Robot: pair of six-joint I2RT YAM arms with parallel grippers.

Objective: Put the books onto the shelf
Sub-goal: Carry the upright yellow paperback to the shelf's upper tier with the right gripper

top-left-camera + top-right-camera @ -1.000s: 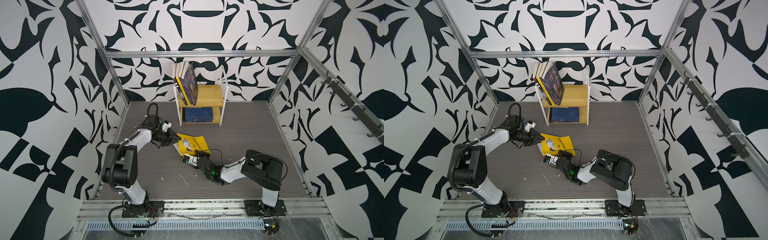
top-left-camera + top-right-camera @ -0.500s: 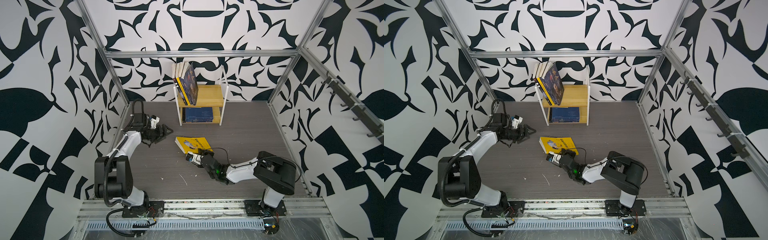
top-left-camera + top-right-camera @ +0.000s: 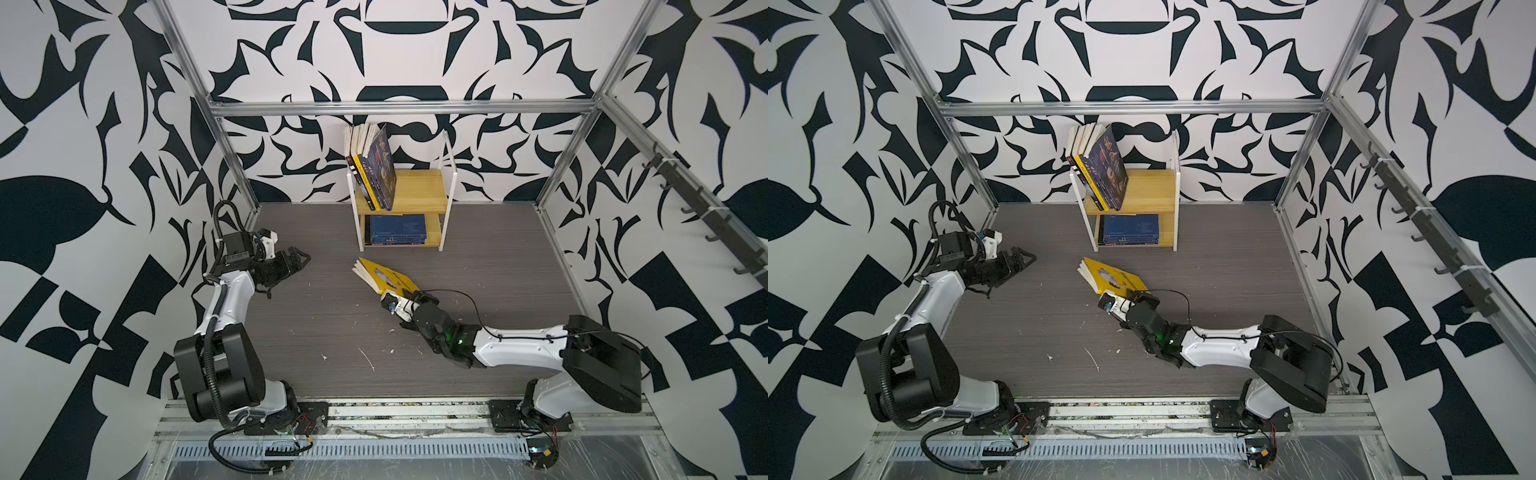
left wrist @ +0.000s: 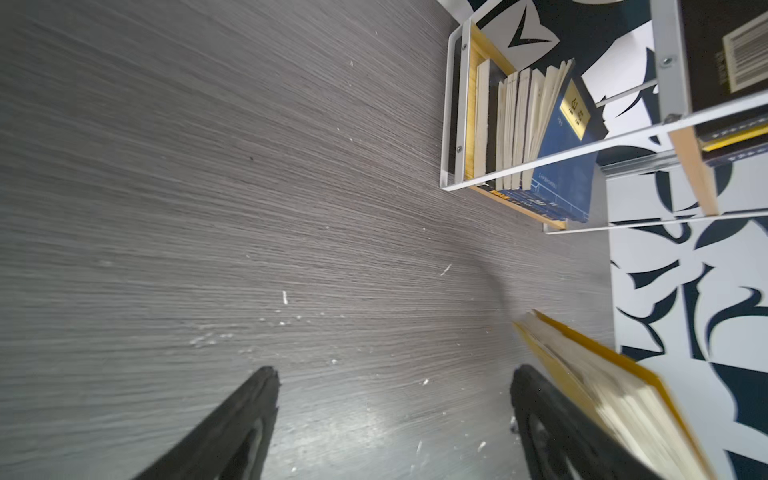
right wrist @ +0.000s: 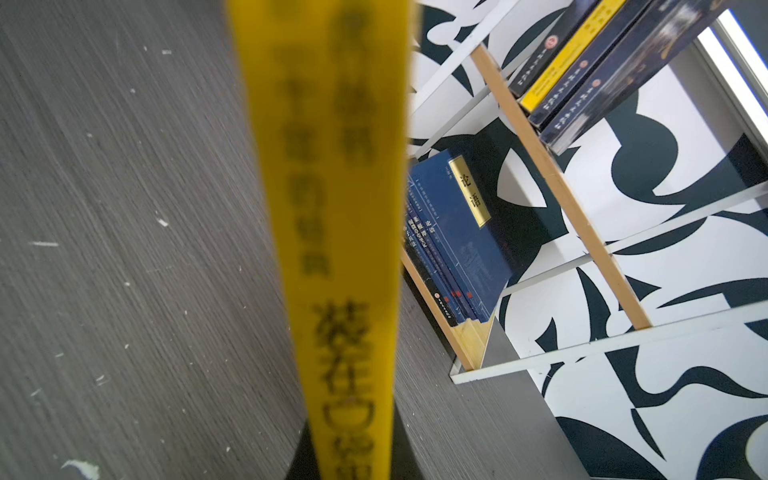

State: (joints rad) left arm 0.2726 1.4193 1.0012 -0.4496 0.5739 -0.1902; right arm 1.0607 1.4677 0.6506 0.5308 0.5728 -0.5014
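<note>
Black right gripper (image 3: 409, 296): clamped on the yellow book (image 3: 384, 276), at one end of its spine.
Left gripper (image 3: 300, 258): jaws apart, empty, mid-left of frame.
Yellow book: frame centre, tilted, just below the shelf (image 3: 419, 189).
Handling: probably light and floppy; pages fan at the free end, so holding by the spine keeps it stiffest.
Shelf: upper board bare right of the leaning books (image 3: 376, 166).

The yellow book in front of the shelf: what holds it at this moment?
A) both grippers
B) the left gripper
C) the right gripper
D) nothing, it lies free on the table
C: the right gripper is shut on the spine edge of the yellow book, while the left gripper stands open and apart from it.
</note>
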